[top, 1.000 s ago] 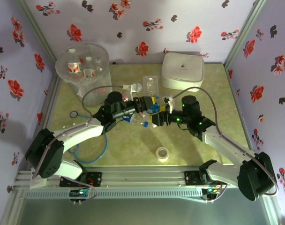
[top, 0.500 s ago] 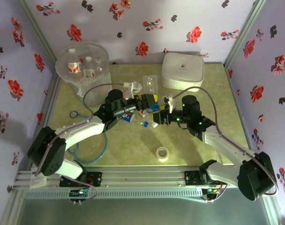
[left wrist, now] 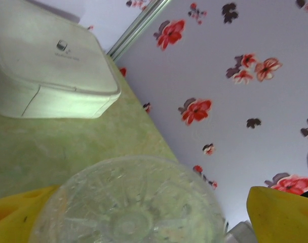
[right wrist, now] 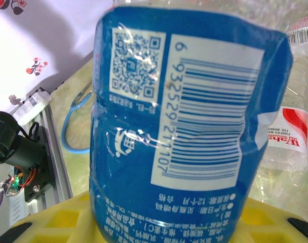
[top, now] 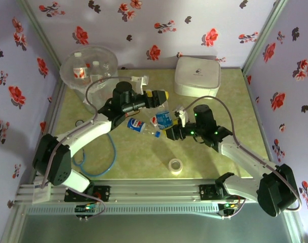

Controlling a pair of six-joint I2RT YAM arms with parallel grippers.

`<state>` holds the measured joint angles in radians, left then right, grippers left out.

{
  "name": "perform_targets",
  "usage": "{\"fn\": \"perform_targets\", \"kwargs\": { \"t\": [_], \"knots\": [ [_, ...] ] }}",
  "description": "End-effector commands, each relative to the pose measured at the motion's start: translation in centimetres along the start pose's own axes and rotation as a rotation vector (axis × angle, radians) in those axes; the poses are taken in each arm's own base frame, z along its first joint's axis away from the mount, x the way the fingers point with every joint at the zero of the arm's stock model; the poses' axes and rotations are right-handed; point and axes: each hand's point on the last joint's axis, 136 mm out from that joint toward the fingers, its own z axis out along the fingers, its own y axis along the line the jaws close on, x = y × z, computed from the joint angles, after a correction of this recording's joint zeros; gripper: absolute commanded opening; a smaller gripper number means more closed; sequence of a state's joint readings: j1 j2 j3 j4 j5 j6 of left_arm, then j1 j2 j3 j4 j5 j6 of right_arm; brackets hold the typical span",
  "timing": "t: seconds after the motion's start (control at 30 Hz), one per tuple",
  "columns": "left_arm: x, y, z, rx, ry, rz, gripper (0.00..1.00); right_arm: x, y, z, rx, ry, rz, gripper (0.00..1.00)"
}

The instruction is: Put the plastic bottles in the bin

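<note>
My right gripper is shut on a clear plastic bottle with a blue label at the table's middle. Its yellow fingers press the bottle's sides. Another blue-label bottle lies just left of it, and a red-label bottle lies beside it. My left gripper is farther back and stands open. The round base of a clear bottle sits between its yellow fingers, with a gap on the right side. The bin stands at the back left and holds bottles.
A white lidded box stands at the back right. A roll of clear tape lies near the front. A blue stethoscope lies on the left. Flowered walls close in three sides.
My left gripper opened wide and swung back toward the rear of the table. My right gripper closed on the blue-label bottle and shifted slightly toward the front.
</note>
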<state>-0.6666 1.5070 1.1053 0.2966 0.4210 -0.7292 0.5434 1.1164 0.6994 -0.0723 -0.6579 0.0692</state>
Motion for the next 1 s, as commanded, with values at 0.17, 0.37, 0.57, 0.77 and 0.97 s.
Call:
{"fn": "perform_targets", "kwargs": {
  "t": [0.17,0.37,0.57,0.77,0.97],
  "knots": [
    [-0.4,-0.2,-0.9,-0.025,0.039,0.068,0.64,-0.9,0.3,-0.2,0.010,-0.007,-0.045,0.40],
    [-2.5,-1.0,-1.6,-0.038,0.027,0.121,0.49,-1.7,-0.1,-0.4,0.044,-0.026,-0.046,0.80],
    [-11.1,-1.7,-6.2,-0.147,-0.094,0.259,0.47,-3.4,-2.1,-2.2,0.206,-0.077,-0.030,0.99],
    [-22.7,-2.4,-14.8,-0.387,-0.362,0.479,0.38,-2.4,-4.8,-3.1,0.301,-0.079,0.062,0.99],
    [-29.5,0.9,-22.2,-0.676,-0.529,0.592,0.21,-1.2,-5.8,-2.5,0.316,-0.057,0.104,0.99]
  ]
}}
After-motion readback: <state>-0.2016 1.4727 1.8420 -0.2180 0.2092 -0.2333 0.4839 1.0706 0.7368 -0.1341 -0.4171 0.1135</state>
